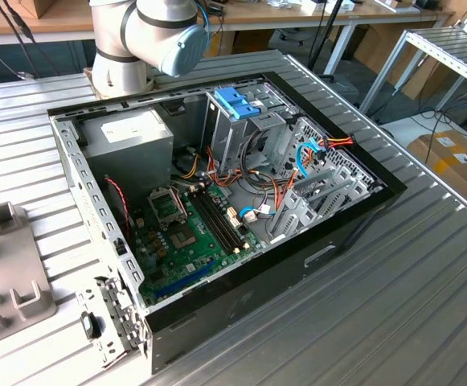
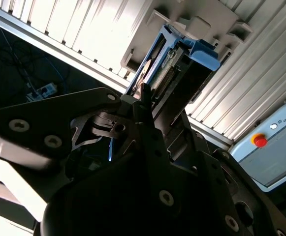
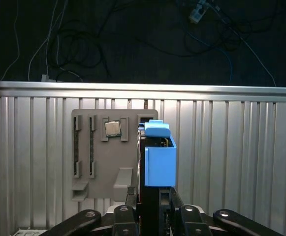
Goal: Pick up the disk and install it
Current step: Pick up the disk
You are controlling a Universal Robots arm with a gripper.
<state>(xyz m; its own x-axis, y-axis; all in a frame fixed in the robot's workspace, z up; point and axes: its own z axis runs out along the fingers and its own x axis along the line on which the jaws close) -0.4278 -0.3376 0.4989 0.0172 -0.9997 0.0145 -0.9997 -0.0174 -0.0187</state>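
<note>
The disk (image 3: 160, 157) is seen edge-on in the first wrist view, a thin metal slab with a blue plastic rail along its side. It stands over the right edge of a grey holder plate (image 3: 98, 162). My gripper (image 3: 149, 204) is shut on the disk's near end, one black finger on each face. In the second wrist view the disk (image 2: 174, 61) rises from the gripper (image 2: 145, 105) toward the holder (image 2: 202, 22), its blue rail end uppermost. I cannot tell whether the disk still touches the holder.
In the exterior view an open computer case (image 1: 354, 221) lies on the ribbed metal table (image 1: 378, 322). Inside are a tall metal cage with a blue top (image 1: 237, 103), a grey power supply (image 1: 129, 133) and a green motherboard (image 1: 189, 233). The holder (image 1: 8, 273) sits at the exterior view's left.
</note>
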